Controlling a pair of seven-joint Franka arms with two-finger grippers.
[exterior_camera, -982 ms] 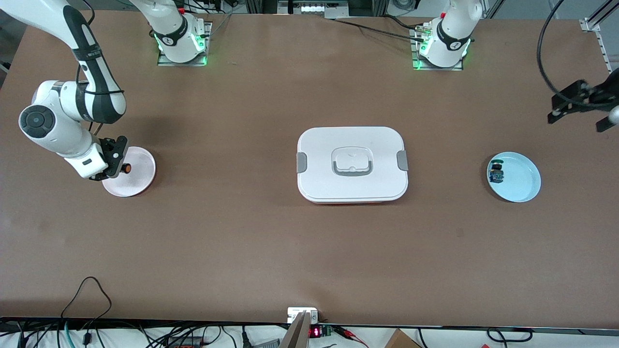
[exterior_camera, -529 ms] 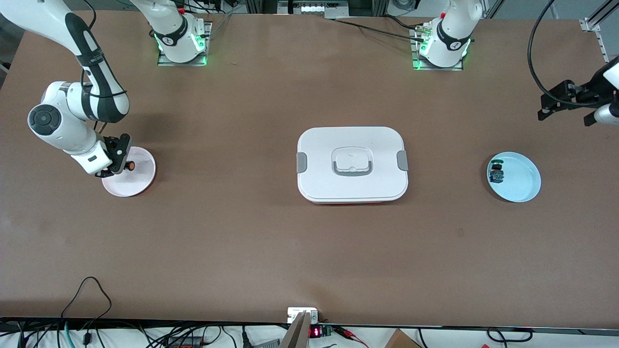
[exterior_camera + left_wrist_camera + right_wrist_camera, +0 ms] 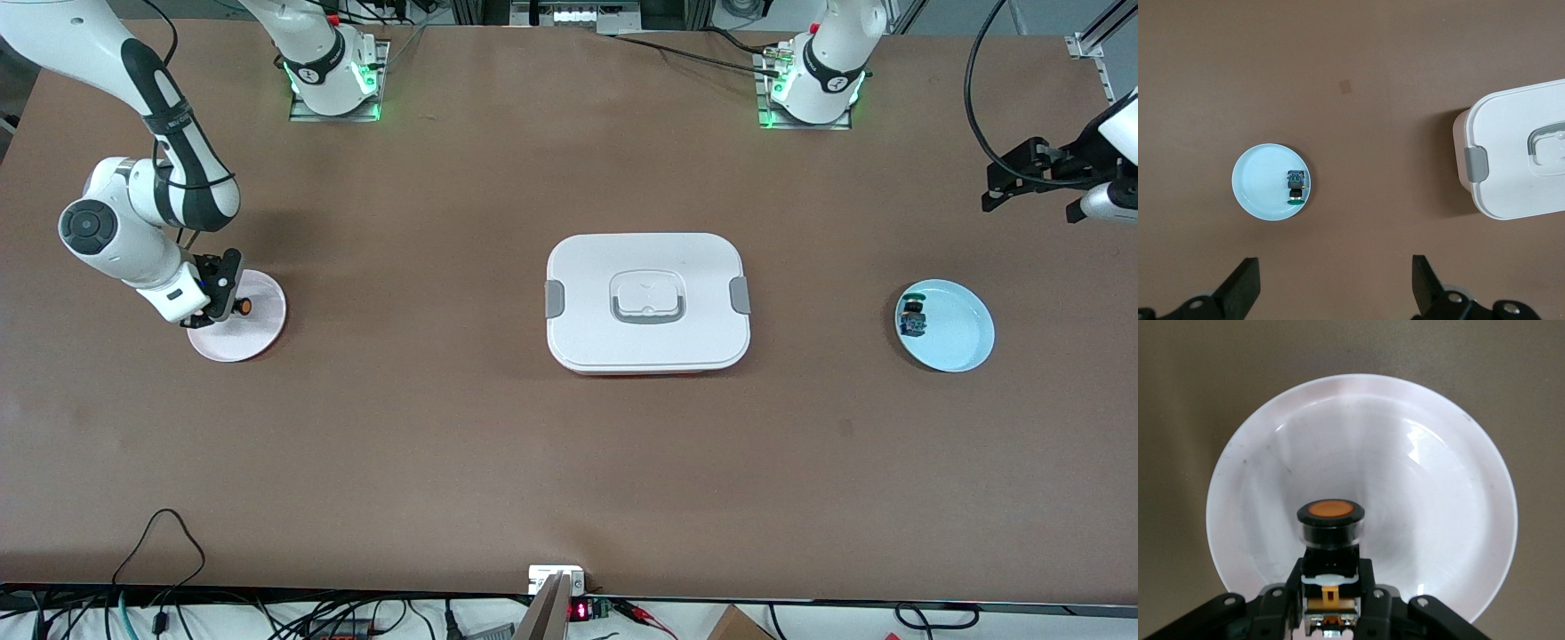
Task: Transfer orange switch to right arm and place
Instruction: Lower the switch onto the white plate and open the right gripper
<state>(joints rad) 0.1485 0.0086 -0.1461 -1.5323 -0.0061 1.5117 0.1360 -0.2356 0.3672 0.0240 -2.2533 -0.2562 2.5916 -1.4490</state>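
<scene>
Brown and matte, the table (image 3: 462, 444) runs under everything, with a white lidded container (image 3: 647, 302) sitting closed at its middle, grey clips at both ends and a grey handle on top. Toward the right arm's end lies a pale pink plate (image 3: 258, 333), and toward the left arm's end a light blue plate (image 3: 956, 333) with a green-capped switch (image 3: 912, 317) resting in it, close to the rim on the container's side. The right arm (image 3: 133, 213) bends down over the pink plate, and the right gripper (image 3: 224, 302) has its fingers clamped on the orange switch (image 3: 242, 306), cap pointing out over the dish; from the wrist camera the switch (image 3: 1330, 530) hangs above the plate's (image 3: 1438, 493) white floor, whether touching or not I can't say. The left gripper (image 3: 1036, 182) waits high over bare table at its own end, fingers (image 3: 1241, 287) spread wide and holding nothing.
</scene>
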